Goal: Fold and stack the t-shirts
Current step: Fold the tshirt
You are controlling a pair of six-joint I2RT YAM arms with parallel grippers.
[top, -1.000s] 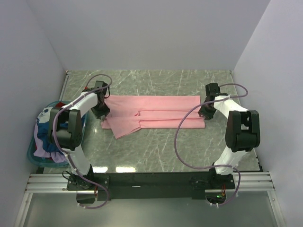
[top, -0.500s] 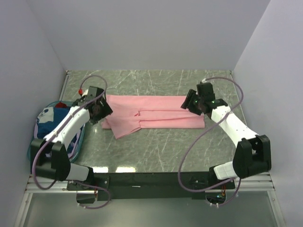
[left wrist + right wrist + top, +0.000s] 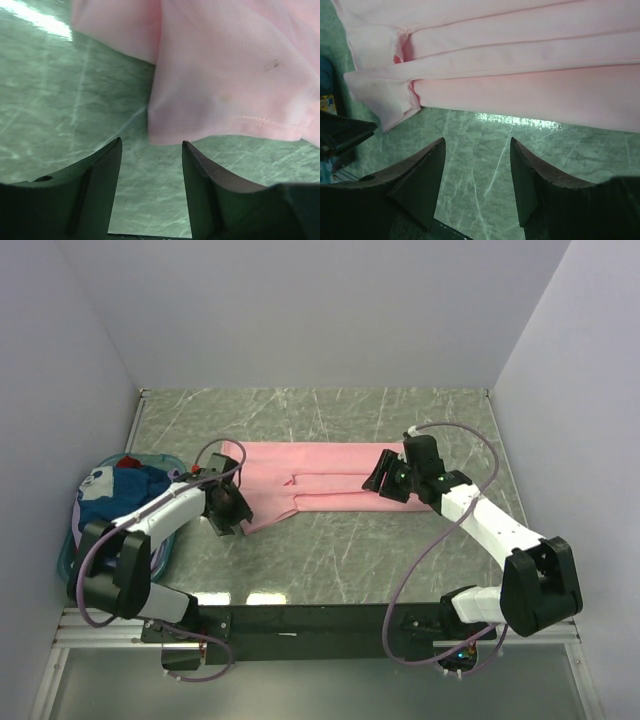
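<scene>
Green marble table (image 3: 330, 560). Pink t-shirt (image 3: 320, 475) lies flat, folded lengthwise into a long band. Teal basket (image 3: 64, 558) sits well left of the pink t-shirt, heaped with bunched t-shirts (image 3: 115, 495) in blue, white and red. Left gripper (image 3: 151, 145) is low at the pink t-shirt's near-left corner, jaws apart, empty. Right gripper (image 3: 477, 142) hangs over its near-right edge, jaws apart, empty.

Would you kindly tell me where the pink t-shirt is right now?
In the top view, the pink t-shirt lies across the middle of the table, the left tool at its near-left corner and the right tool over its right half.
</scene>
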